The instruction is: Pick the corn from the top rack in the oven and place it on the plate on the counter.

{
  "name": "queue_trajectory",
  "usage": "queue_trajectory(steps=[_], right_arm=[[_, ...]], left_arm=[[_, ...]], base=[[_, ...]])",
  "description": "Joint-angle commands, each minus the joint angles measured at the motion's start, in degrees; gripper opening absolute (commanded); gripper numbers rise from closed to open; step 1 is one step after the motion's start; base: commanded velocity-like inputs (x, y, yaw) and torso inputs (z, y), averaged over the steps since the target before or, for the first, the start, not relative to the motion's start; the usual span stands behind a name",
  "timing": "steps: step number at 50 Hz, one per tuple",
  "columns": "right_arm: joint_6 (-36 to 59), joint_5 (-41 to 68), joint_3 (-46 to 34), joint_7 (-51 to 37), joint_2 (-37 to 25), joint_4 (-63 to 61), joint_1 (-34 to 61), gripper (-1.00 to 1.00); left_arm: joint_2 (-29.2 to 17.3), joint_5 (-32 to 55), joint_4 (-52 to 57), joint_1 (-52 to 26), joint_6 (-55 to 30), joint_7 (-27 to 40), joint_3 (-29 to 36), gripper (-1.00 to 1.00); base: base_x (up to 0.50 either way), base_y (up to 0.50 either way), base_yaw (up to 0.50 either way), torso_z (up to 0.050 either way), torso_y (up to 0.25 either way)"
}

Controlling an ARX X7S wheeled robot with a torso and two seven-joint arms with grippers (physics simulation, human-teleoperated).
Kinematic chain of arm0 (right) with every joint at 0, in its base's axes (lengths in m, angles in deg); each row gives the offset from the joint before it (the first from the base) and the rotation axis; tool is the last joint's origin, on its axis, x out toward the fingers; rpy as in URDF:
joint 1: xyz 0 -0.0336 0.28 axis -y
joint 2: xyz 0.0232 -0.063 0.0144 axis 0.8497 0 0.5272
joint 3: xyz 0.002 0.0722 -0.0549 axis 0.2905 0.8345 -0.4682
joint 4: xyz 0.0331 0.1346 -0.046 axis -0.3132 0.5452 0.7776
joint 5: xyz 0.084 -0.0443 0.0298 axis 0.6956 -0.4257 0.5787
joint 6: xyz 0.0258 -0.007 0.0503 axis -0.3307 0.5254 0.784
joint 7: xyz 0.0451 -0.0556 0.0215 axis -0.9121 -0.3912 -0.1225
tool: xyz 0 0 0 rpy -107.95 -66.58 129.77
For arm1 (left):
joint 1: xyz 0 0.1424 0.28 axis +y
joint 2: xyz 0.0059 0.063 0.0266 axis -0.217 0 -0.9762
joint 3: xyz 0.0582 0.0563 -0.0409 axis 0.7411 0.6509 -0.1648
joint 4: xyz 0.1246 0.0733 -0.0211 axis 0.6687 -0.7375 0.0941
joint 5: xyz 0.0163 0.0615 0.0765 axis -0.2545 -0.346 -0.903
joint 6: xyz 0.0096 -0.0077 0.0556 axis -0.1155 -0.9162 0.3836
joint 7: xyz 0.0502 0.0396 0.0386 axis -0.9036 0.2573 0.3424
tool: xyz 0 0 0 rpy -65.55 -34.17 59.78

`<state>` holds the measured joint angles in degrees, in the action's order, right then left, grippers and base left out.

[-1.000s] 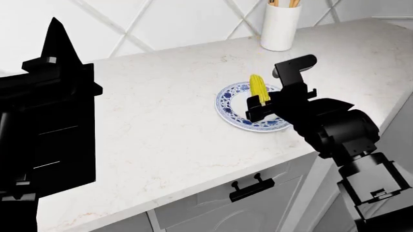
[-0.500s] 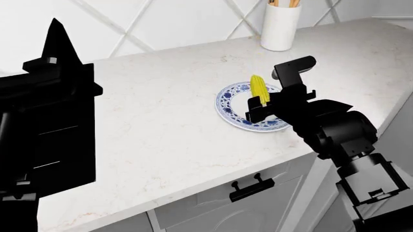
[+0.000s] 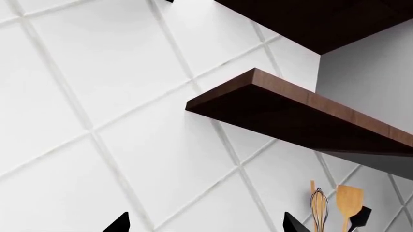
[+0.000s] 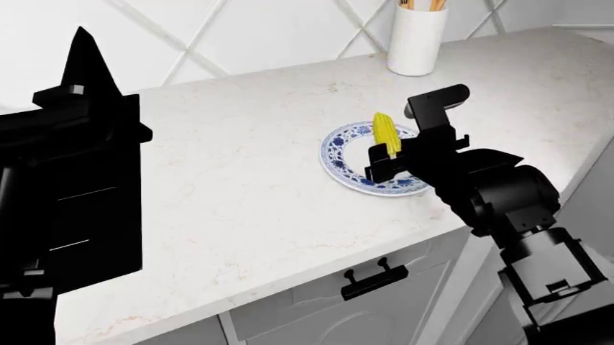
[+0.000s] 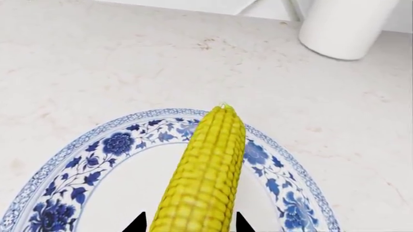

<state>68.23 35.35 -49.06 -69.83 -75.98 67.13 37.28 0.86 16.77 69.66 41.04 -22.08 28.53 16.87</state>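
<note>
The right gripper point(image 4: 386, 159) hides the near end of the corn point(image 4: 384, 129) and part of the plate point(image 4: 338, 154) in the head view; the right wrist view crops the cob's base and the plate's near rim. The utensil holder point(image 4: 416, 37) loses its top to the frame. The left gripper point(image 3: 205, 224) shows only fingertips, grip unreadable

You are looking at a home kitchen, rendered in simulation. A white marble-look counter point(image 4: 240, 194) sits over pale cabinets point(image 4: 326, 309) with black handles point(image 4: 374, 279). The wall point(image 3: 96, 96) behind is white tile laid in a diamond pattern. 2 dark wooden shelves point(image 3: 297, 111) hang on it. A white crock point(image 4: 416, 39) holds wooden utensils point(image 3: 349, 203) and a whisk point(image 3: 318, 205).
</note>
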Motion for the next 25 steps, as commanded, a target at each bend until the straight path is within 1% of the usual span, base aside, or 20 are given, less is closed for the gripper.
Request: queue_trajectory(steps=[1,2,15,25], right_arm=[[0.1,-1.0,0.3,-0.3,0.3,0.9,0.8,-1.0],[0.2,-1.1,0.2,-0.3,0.4,1.1,0.9,1.0],[-0.1,-1.2,0.1,-0.2,0.5,1.4,0.7,1.0],[1.1,-0.5,0.6,-0.7,-0.2,-1.1,1.3,1.0]], left_arm=[[-0.1,-0.4,0.0,0.2,0.3,-0.1,0.2,1.0],[-0.1,-0.4,0.0,0.2,0.3,0.0,0.2,1.0],[-0.1,-0.8,0.0,0.6,0.6,-0.2,0.4,1.0],[-0.2,-0.8,-0.1,0.5,0.7,-0.2,0.7,1.0]], base=[[0.0,0.0,0.0,0.0,0.0],[0.0,0.0,0.0,0.0,0.0],[0.0,0.0,0.0,0.0,0.0],[0.0,0.0,0.0,0.0,0.0]])
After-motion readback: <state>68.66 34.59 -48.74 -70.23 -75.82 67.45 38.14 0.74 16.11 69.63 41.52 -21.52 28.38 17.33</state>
